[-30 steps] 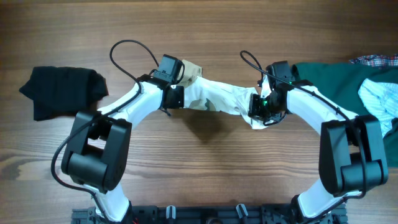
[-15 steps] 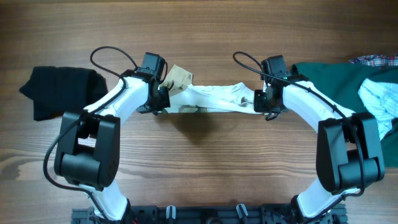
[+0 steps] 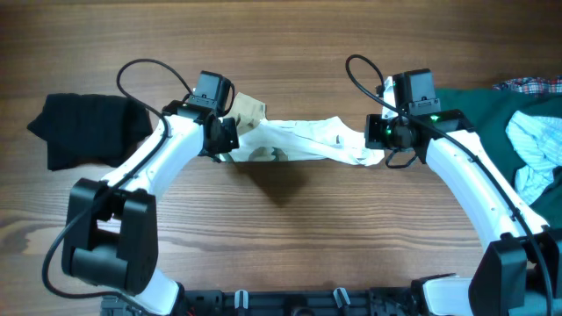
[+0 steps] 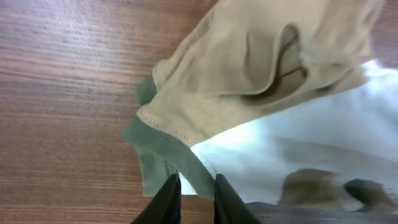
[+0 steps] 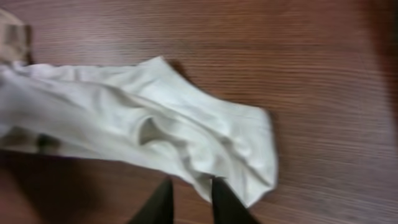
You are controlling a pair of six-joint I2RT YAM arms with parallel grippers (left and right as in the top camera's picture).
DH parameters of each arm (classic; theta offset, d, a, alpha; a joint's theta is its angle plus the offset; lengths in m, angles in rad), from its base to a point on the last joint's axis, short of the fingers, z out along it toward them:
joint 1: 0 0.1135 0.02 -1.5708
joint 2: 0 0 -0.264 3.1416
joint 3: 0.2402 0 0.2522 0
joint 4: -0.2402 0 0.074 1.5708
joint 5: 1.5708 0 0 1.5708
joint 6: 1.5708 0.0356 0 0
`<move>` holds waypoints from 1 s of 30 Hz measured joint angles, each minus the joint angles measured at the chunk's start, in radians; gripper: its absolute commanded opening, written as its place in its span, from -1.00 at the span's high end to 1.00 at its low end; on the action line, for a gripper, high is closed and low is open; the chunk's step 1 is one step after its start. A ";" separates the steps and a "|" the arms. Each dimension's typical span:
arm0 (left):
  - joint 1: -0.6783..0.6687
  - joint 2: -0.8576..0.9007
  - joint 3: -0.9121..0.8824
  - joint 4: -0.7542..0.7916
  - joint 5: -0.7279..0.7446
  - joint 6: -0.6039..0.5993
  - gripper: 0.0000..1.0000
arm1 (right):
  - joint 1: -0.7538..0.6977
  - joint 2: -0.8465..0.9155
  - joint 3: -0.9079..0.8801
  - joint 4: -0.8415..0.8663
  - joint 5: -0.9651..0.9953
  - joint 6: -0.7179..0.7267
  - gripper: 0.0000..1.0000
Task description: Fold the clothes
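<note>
Far left on the desk (image 3: 290, 254) there's a black garment (image 3: 86, 127) bunched up, not in play rn. Next over, the left hand (image 3: 223, 140) sits low at the cream-white garment (image 3: 303, 145), on the end w/ the tan patch (image 4: 261, 56) and olive-green trim (image 4: 165, 152). Wrist view shows its two fingers (image 4: 169, 200) close together w/ the green edge running between them, but imo it's just above that hem, not pinching it.

The garment lies flat-ish in a stretched band across the middle of the desk, between both hands. Step looks like spreading it out before the actual fold. Next move prob needs a flat, smoothed shape, then regrip an edge and bring it over.

Right hand (image 3: 386, 145) is at the other end, wrist angled down. Fingers (image 5: 227, 202) are a bit apart w/ the white edge at the tips; can't tell if it's gripping or letting go.

Far right: dark green garment (image 3: 474, 118), pale blue striped one (image 3: 536, 145), plaid bit (image 3: 531, 85), waiting.
</note>
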 measured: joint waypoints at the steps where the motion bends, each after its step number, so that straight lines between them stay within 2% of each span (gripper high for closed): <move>1: 0.000 -0.001 0.000 0.012 0.000 0.000 0.66 | 0.001 0.000 0.000 0.001 -0.017 0.004 0.86; 5: -0.002 -0.001 -0.001 0.114 0.004 -0.003 0.92 | 0.037 0.044 0.000 0.058 -0.053 0.008 0.91; 9: -0.028 -0.001 -0.002 0.219 0.013 0.035 0.92 | 0.109 0.123 0.000 0.171 -0.076 0.008 0.91; 17: -0.056 0.090 -0.002 0.250 0.019 0.138 0.92 | 0.153 0.277 0.000 0.319 -0.146 0.044 0.91; 23: -0.056 0.116 -0.002 0.296 0.030 0.156 0.92 | 0.149 0.321 0.000 0.316 -0.156 0.087 0.91; 27: -0.056 0.141 -0.002 0.301 0.046 0.160 0.92 | 0.146 0.322 0.000 0.246 -0.157 0.104 0.91; 30: -0.056 0.145 -0.005 0.368 0.036 0.163 0.92 | 0.146 0.322 0.000 0.220 -0.151 0.104 0.91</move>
